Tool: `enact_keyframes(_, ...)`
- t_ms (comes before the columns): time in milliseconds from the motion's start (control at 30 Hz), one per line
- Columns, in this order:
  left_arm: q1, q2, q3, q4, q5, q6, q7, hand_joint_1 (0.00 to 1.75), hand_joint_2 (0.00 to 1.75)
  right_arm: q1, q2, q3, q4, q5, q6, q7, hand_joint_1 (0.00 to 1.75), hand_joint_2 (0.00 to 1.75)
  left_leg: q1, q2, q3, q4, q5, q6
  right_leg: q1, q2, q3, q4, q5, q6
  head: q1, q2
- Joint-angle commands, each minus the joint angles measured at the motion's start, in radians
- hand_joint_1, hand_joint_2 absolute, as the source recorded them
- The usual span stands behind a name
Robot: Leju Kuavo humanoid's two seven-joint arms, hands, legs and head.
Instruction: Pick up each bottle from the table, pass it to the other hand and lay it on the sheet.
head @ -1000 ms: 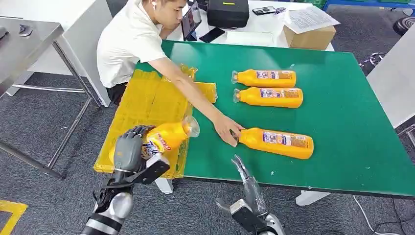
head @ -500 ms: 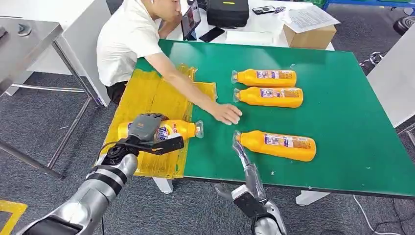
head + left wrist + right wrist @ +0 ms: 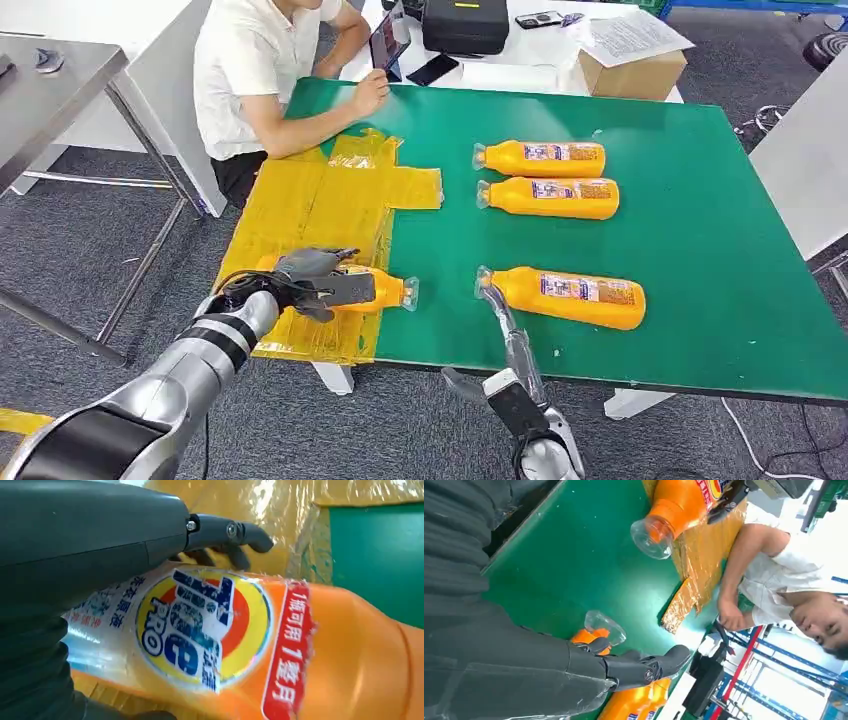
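Observation:
An orange bottle (image 3: 388, 292) (image 3: 225, 645) lies on its side at the near edge of the yellow sheet (image 3: 320, 205), its clear cap pointing right. My left hand (image 3: 318, 280) (image 3: 100, 535) is letting go of it, fingers (image 3: 235, 535) opening out just above the label. Three more orange bottles lie on the green table (image 3: 720, 230): a near one (image 3: 570, 295) and two farther back (image 3: 552, 198) (image 3: 545, 158). My right hand (image 3: 507, 335) (image 3: 549, 665) is open, fingers stretched out, their tips right by the near bottle's cap (image 3: 603, 626).
A person in a white shirt (image 3: 250, 70) sits at the table's far left corner, one hand (image 3: 370, 95) near a phone. A cardboard box (image 3: 632, 72), papers and a black case (image 3: 465, 25) stand on the white table behind. A steel table (image 3: 50, 80) stands to the left.
My left hand has lowered the bottle onto the sheet's near edge. The person has drawn the arm back to the table's far left corner. My right hand has edged forward to the near bottle's cap.

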Motion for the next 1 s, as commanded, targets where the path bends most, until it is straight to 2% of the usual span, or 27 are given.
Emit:
enact_keyframes(33,-0.035,0.017,-0.018,0.078,0.052,-0.026,-0.002,0.0,1.75,-0.054,-0.02,0.043,0.072,-0.022,-0.011,0.0,0.0,1.75,0.001,0.002,0.003,-0.001,-0.001,-0.002,0.001,0.003,0.003,-0.001,0.0,-0.002,0.0,0.0)
enact_keyframes(300,-0.026,0.02,-0.021,0.065,0.055,-0.003,-0.009,0.0,1.75,-0.054,-0.021,0.045,0.073,-0.023,-0.014,0.0,0.0,1.75,0.001,0.002,0.002,0.0,-0.001,-0.001,0.001,0.002,0.002,0.0,0.0,-0.002,0.0,0.0)
enact_keyframes(400,0.009,0.012,-0.048,-0.006,0.033,0.154,-0.026,0.0,1.75,-0.041,-0.022,0.037,0.07,-0.019,-0.019,0.0,0.0,1.75,0.001,0.002,0.002,-0.001,-0.001,-0.001,0.001,0.002,0.002,0.0,0.0,-0.001,0.0,0.0)
enact_keyframes(500,0.14,-0.009,-0.078,-0.235,-0.035,0.48,-0.062,0.0,1.75,-0.01,-0.023,0.019,0.047,-0.002,-0.028,0.0,0.0,1.75,0.001,0.0,0.004,-0.001,-0.001,-0.002,0.001,0.001,0.004,-0.001,-0.001,-0.002,0.0,0.0)
enact_keyframes(533,0.182,-0.017,-0.088,-0.296,-0.058,0.536,-0.058,0.0,1.75,0.0,-0.023,0.014,0.042,0.0,-0.032,0.0,0.0,1.75,0.001,0.0,0.002,-0.001,-0.001,-0.001,0.001,0.0,0.002,-0.001,-0.001,-0.001,0.0,0.0)
enact_keyframes(633,0.213,-0.017,-0.104,-0.346,-0.072,0.542,-0.031,0.0,1.75,0.008,-0.026,0.015,0.033,0.001,-0.032,0.0,0.0,1.75,0.0,-0.001,0.003,-0.001,-0.001,-0.001,0.0,0.0,0.002,-0.001,-0.001,-0.001,0.0,0.0)
enact_keyframes(733,0.271,-0.009,-0.152,-0.425,-0.198,0.722,-0.043,0.0,1.75,0.012,-0.024,0.015,0.04,0.009,-0.046,0.0,0.0,1.75,0.001,0.001,0.004,0.0,-0.003,-0.002,0.001,0.002,0.004,-0.001,-0.002,-0.002,0.0,0.0)
enact_keyframes(933,0.305,-0.007,-0.231,-0.508,-0.403,0.778,0.045,0.0,1.75,0.023,-0.035,0.006,0.027,0.013,-0.052,0.0,0.0,1.75,0.001,-0.002,0.002,0.0,-0.002,-0.002,0.001,-0.001,0.002,-0.001,-0.002,-0.002,0.0,0.0)
enact_keyframes(1000,0.317,-0.01,-0.236,-0.531,-0.401,0.77,0.038,0.0,1.75,0.025,-0.034,0.003,0.023,0.021,-0.052,0.0,0.0,1.75,0.001,0.0,0.001,0.0,-0.002,-0.002,0.001,0.001,0.001,-0.001,-0.001,-0.002,0.0,0.0)
